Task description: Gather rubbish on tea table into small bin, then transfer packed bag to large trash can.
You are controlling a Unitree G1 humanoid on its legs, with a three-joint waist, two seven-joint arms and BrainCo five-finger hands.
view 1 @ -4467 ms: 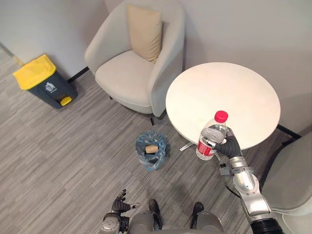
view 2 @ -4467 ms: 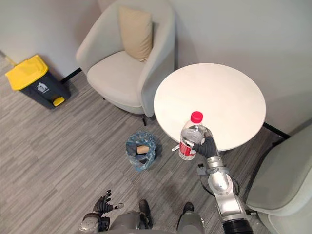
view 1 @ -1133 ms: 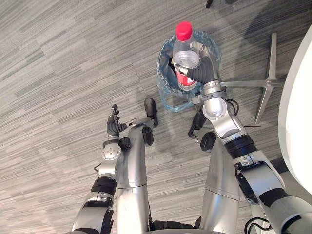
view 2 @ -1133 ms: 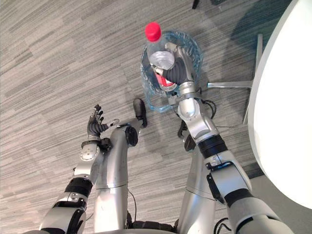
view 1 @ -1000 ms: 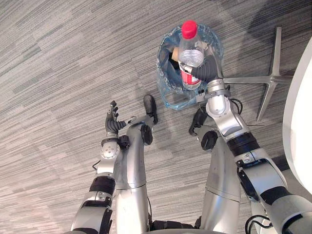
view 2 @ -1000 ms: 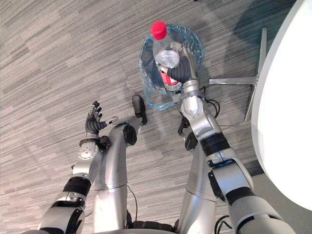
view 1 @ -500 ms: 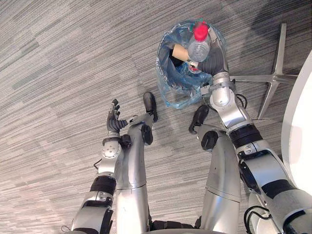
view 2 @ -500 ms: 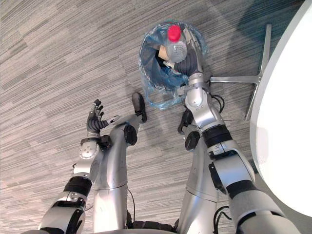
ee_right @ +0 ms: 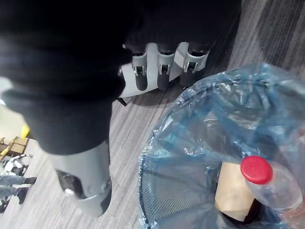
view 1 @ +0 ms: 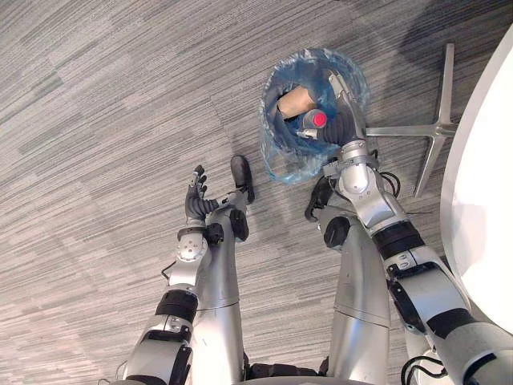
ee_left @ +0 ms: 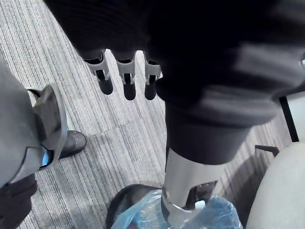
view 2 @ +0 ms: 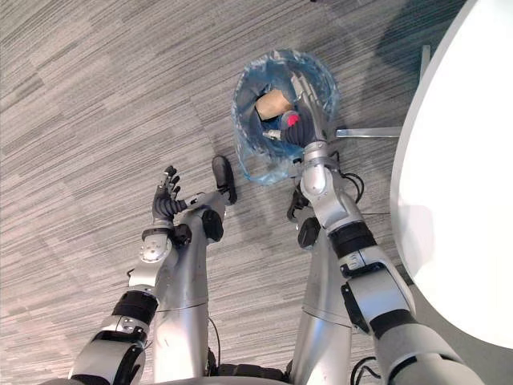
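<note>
The small bin [view 1: 276, 160], lined with a blue bag [ee_right: 224, 119], stands on the floor in front of me. A clear bottle with a red cap [view 1: 318, 120] lies inside it, beside a brown cardboard tube [view 1: 294, 102]. My right hand [view 1: 346, 116] hovers over the bin's near rim, open, with straight fingers [ee_right: 159, 71] holding nothing. In the right wrist view the bottle [ee_right: 267, 179] rests against the tube [ee_right: 232, 191] inside the bag. My left hand [view 1: 196, 200] hangs open and idle to the left of the bin.
The round white tea table [view 1: 485, 208] fills the right edge. Its chrome foot [view 1: 429, 136] spreads over the floor just right of the bin. Grey striped carpet [view 1: 104, 120] lies all around to the left.
My right hand has opened and let go of the bottle. The bottle dropped from upright above the rim down into the bin. The left hand moved lower.
</note>
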